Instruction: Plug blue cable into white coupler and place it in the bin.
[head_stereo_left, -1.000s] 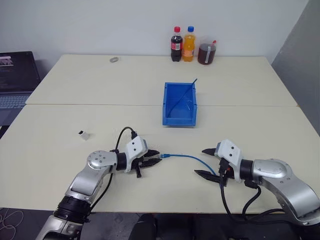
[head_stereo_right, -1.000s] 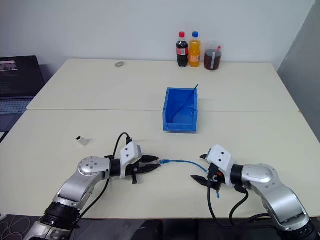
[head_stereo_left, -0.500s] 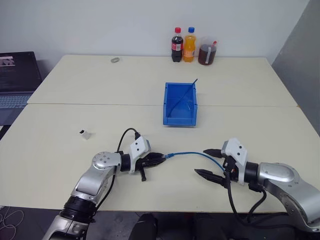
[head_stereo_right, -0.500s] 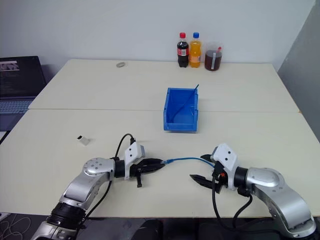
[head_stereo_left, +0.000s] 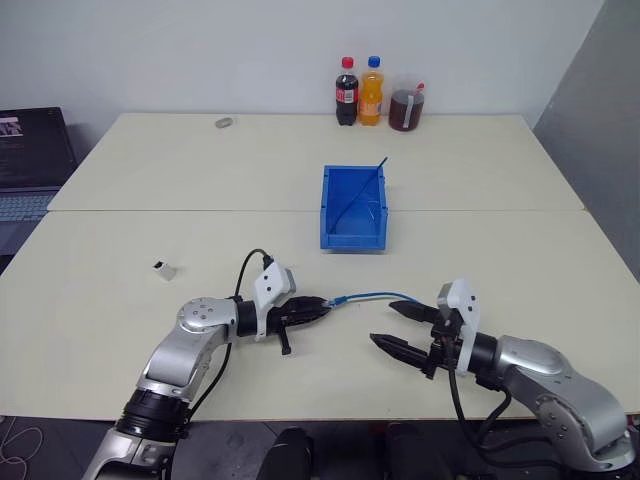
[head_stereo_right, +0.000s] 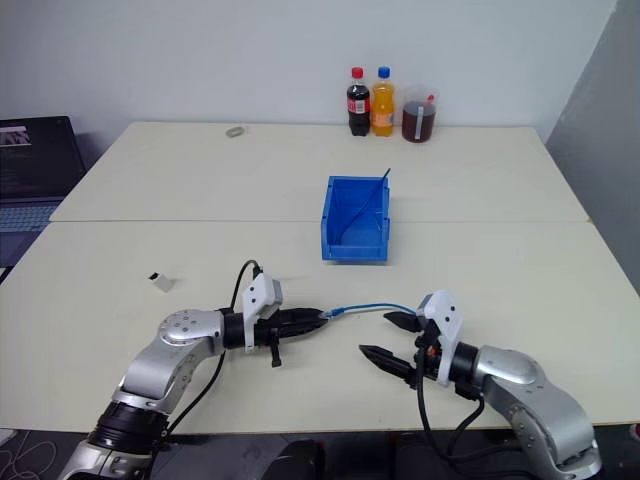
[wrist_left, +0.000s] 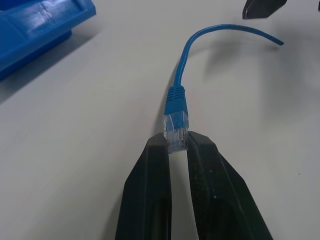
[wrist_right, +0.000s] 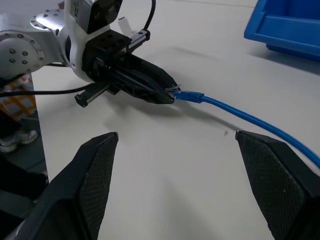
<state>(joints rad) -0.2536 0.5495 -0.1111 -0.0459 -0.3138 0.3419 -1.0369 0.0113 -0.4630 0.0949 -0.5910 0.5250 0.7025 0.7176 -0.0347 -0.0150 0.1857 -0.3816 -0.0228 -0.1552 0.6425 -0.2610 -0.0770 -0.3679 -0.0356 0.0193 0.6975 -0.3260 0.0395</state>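
Lifted: blue cable (head_stereo_left: 372, 296) | left end effector (head_stereo_left: 322, 304) clamps plug | right end effector (head_stereo_left: 401, 329) apart | bin (head_stereo_left: 352, 240) beyond

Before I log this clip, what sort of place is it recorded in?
Probably an office or lab test room: two plain pale tables pushed together against a bare wall, an open laptop at the left edge, and drink bottles at the back behind a small blue parts bin.
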